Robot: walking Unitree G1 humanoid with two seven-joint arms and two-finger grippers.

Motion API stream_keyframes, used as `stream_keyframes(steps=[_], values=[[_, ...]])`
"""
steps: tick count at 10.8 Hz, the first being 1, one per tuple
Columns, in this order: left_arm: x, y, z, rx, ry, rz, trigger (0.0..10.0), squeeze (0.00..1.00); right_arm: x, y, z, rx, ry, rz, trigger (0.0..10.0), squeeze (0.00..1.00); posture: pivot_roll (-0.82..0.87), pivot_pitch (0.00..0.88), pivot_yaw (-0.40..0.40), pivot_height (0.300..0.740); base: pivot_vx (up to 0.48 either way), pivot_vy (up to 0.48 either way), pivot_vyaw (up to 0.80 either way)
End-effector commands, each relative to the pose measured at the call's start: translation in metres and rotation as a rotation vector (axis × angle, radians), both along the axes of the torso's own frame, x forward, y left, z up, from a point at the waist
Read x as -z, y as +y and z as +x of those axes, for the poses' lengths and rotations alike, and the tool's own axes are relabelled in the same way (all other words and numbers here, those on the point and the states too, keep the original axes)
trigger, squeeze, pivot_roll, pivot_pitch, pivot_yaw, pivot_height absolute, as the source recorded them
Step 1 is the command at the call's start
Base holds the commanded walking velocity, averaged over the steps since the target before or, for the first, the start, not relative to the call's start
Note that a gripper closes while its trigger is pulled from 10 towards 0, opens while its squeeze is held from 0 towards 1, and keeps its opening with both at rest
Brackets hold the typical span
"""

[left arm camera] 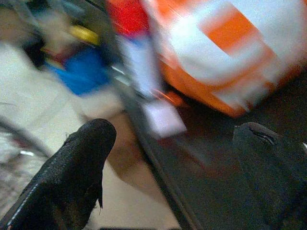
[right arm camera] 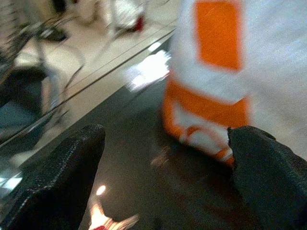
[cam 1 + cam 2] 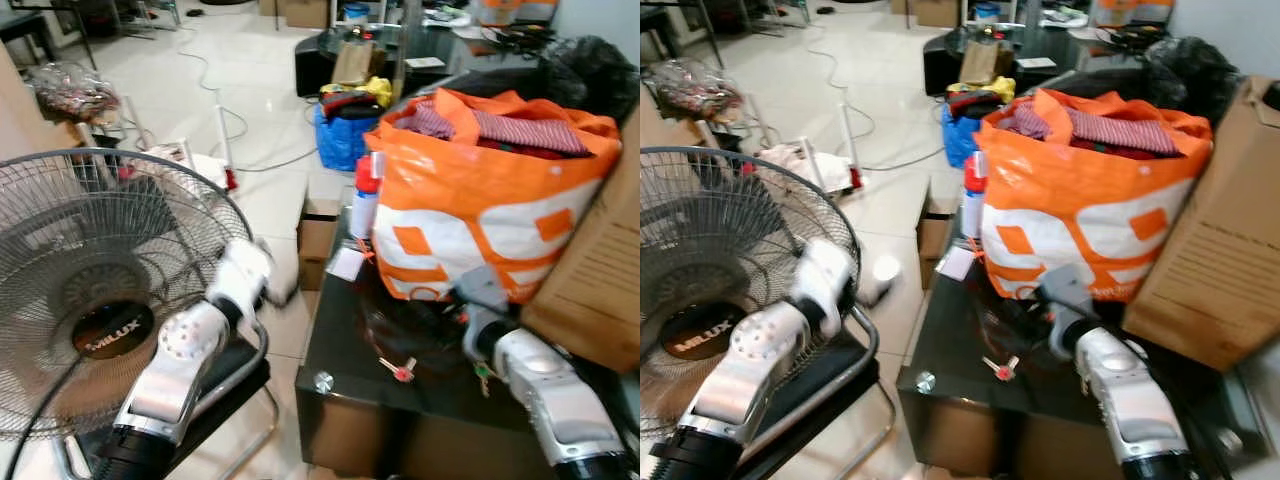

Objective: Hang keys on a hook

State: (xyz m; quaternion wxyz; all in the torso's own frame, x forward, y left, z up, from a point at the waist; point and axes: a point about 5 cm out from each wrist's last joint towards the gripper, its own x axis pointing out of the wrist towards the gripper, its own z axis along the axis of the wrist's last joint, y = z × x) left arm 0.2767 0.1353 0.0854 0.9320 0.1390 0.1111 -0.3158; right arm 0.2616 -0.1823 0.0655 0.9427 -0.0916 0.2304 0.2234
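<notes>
Keys (image 3: 399,369) with a red tag lie loose near the front edge of the dark glossy worktop (image 3: 335,350), and the right hand (image 2: 163,177), its two black fingers spread wide and holding nothing, hovers well above that surface, so a clumsy close could skid them off the slick top onto the floor. Left hand (image 1: 168,167), also open and empty, hangs beside the worktop's edge by the fan (image 3: 90,290). Behind the keys, the bulging orange bag (image 3: 480,200) crowds the approach, and no hook is visible yet.

Keys (image 3: 398,369) on table (image 3: 340,340) before bag (image 3: 480,210), box (image 3: 600,270) right, fan (image 3: 90,290) left
</notes>
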Motion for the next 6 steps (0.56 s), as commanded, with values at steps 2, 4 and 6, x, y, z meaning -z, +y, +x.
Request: stream_keyframes(steps=[2, 4, 6], values=[[0.016, -0.008, -0.011, 0.171, 0.143, 0.051, 10.0, 0.0, 0.015, 0.013, -0.005, -0.165, 0.125, 0.01, 10.0, 0.0, -0.14, 0.0, 0.015, 0.74, 0.0, 0.0, 0.0], [0.022, -0.007, -0.023, 0.221, 0.195, 0.081, 10.0, 0.0, 0.036, 0.024, -0.009, -0.221, 0.193, -0.002, 10.0, 0.0, -0.13, 0.0, -0.007, 0.74, 0.0, 0.0, 0.0], [0.022, -0.003, -0.032, 0.216, 0.213, 0.083, 10.0, 0.0, 0.047, 0.035, -0.006, -0.211, 0.175, -0.004, 10.0, 0.0, -0.11, 0.0, -0.02, 0.74, 0.0, 0.0, 0.0]])
